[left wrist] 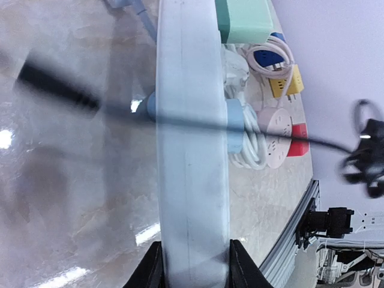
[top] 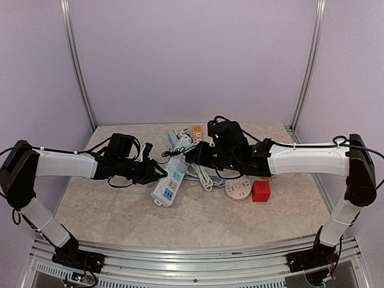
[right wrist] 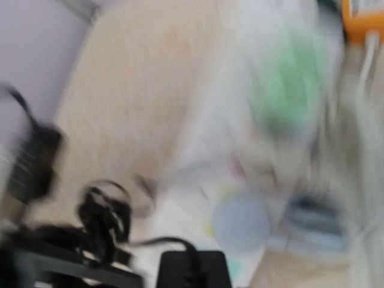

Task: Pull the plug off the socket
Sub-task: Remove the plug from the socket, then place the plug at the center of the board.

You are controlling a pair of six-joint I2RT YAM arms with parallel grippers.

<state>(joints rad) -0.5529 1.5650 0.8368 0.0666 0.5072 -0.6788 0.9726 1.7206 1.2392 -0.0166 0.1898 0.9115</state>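
From above, the white power strip (top: pixel 170 183) is seen near the middle of the tabletop (top: pixel 114 219). It is gripped at its left side by the left gripper (top: pixel 157 173). The right gripper (top: pixel 191 154) is closed in the air above the strip, where the plug cannot be made out. In the left wrist view, the power strip (left wrist: pixel 192 150) is clamped between both fingers (left wrist: pixel 150 273). The right wrist view is blurred, so what is held cannot be told.

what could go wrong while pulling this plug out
The left claw grips only one end of the white power strip, so a hard pull might swing it or let it slip. The black cord lies across the strip and could snag. The right wrist view is blurred, so whether the right claw has a firm hold can't be told; it may slip off.
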